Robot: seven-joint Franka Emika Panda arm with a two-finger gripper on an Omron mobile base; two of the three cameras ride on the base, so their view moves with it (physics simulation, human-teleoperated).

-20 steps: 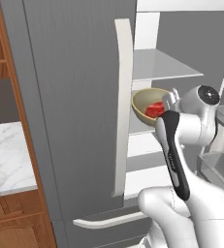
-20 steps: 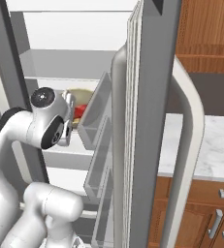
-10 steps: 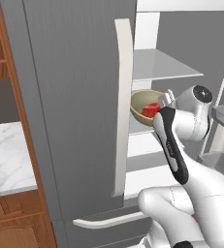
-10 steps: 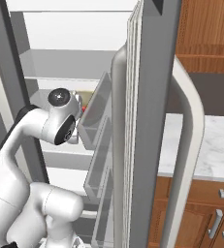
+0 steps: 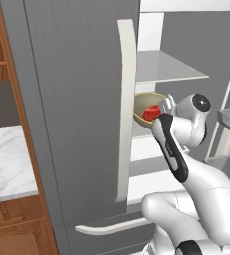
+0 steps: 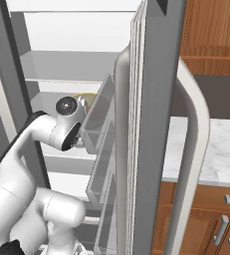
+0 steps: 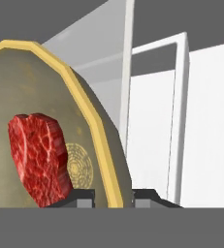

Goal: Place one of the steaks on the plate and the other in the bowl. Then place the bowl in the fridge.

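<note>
Bowl (image 5: 147,106) and its steak (image 5: 151,112) sit at the mouth of the fridge (image 5: 76,99), just past the long pale handle (image 5: 125,109) of its closed left door and below the fridge's grey shelf (image 5: 167,68). From the left base view the tan-yellow bowl tilts, its olive inside facing out, with the red cut lying within. The hand view shows the gripper (image 7: 113,196) pinching the bowl's rim, one dark fingertip inside the wall and one outside, jaws narrowly parted around it. From the right base view, a sliver of the bowl's yellow rim peeks above the arm's wrist (image 6: 69,124), beside the clear bins (image 6: 102,149) on the fridge's open right door.
</note>
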